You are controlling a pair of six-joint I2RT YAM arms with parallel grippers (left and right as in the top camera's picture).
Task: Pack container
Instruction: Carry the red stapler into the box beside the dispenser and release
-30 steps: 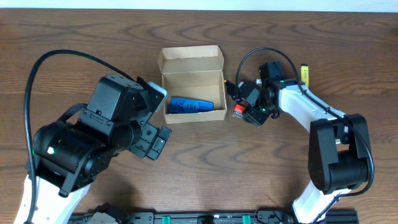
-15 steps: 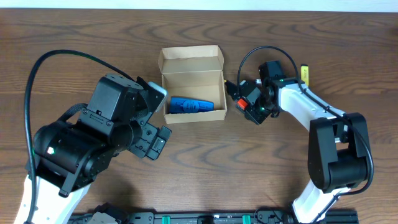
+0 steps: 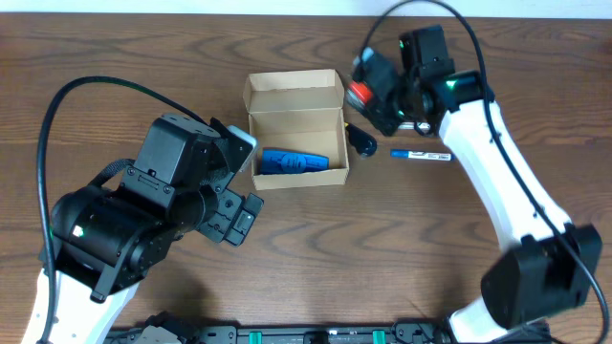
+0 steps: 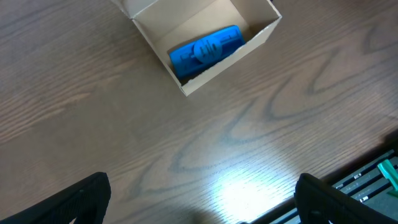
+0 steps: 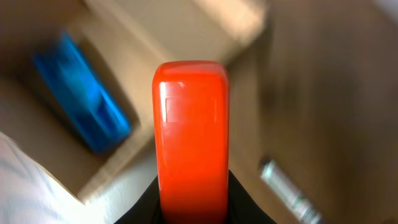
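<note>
The open tan cardboard container sits mid-table with its lid flap folded back. A blue object lies inside it, also in the left wrist view and blurred in the right wrist view. My right gripper is shut on a red block and holds it raised just right of the container's far corner. A blue-capped marker lies on the table to the right of the box. My left gripper is open and empty, above bare wood near the container.
A small black object lies beside the container's right wall. The left arm's bulky body fills the table's left side. A black rail runs along the front edge.
My right gripper has lifted with the red block and swung up and back, from beside the box's right wall to near its far right corner. The marker is now uncovered. Left arm unmoved.
</note>
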